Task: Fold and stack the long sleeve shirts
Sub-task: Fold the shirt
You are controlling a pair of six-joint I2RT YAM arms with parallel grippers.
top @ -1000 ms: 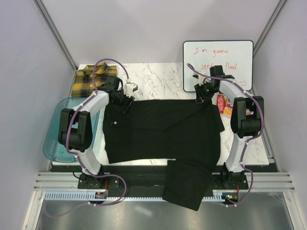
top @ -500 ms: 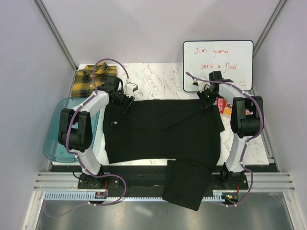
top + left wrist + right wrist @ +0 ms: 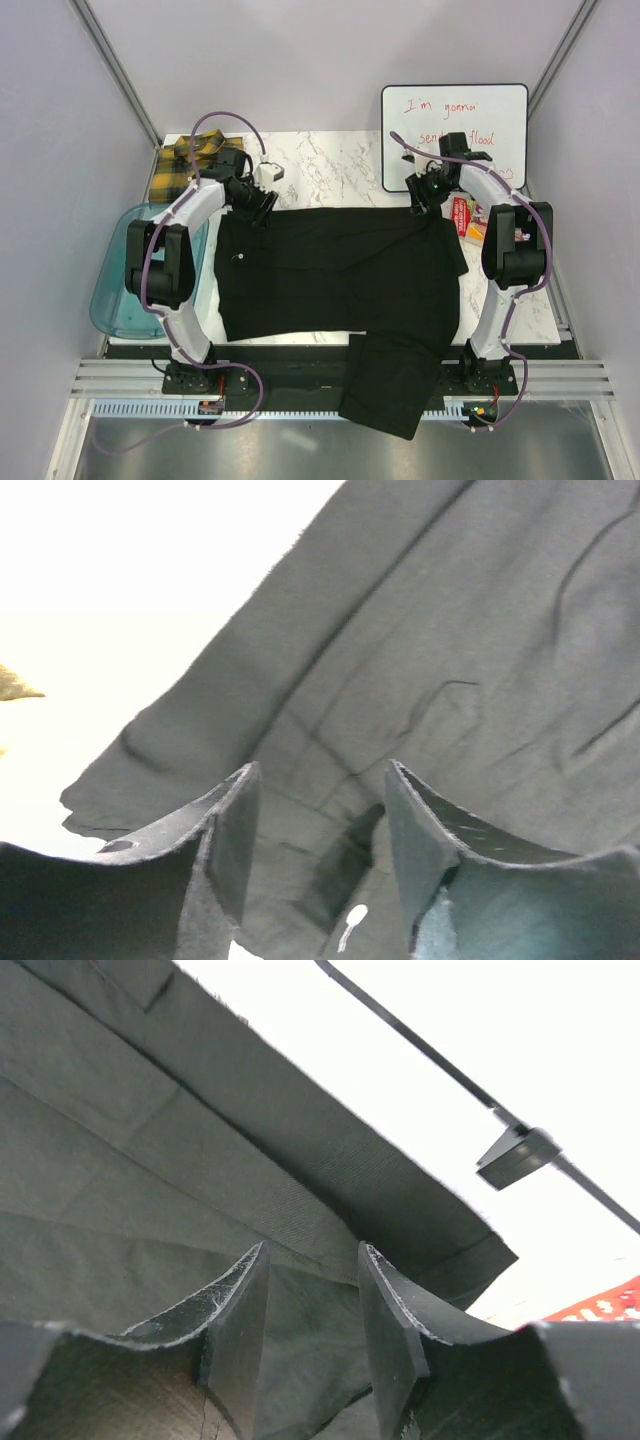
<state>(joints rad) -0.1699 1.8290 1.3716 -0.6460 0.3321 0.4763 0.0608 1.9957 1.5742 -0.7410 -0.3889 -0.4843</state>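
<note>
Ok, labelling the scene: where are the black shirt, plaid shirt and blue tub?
black shirt (image 3: 340,275): top view, middle of body.
plaid shirt (image 3: 172,178): top view, left part.
blue tub (image 3: 106,288): top view, left wall.

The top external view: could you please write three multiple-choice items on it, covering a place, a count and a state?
1. Where on the white marble table is the folded yellow-and-black plaid cloth shirt? A. far left corner; B. near right corner; C. hanging off the near edge.
2. How many shirts show? A. one; B. two; C. three.
3. How does the plain black cloth shirt lie? A. folded small; B. bunched up; C. spread flat, one part draped over the near edge.
Answers: 1 A, it lies far left; 2 B, only plaid and black show; 3 C, it covers the table's middle.
</note>
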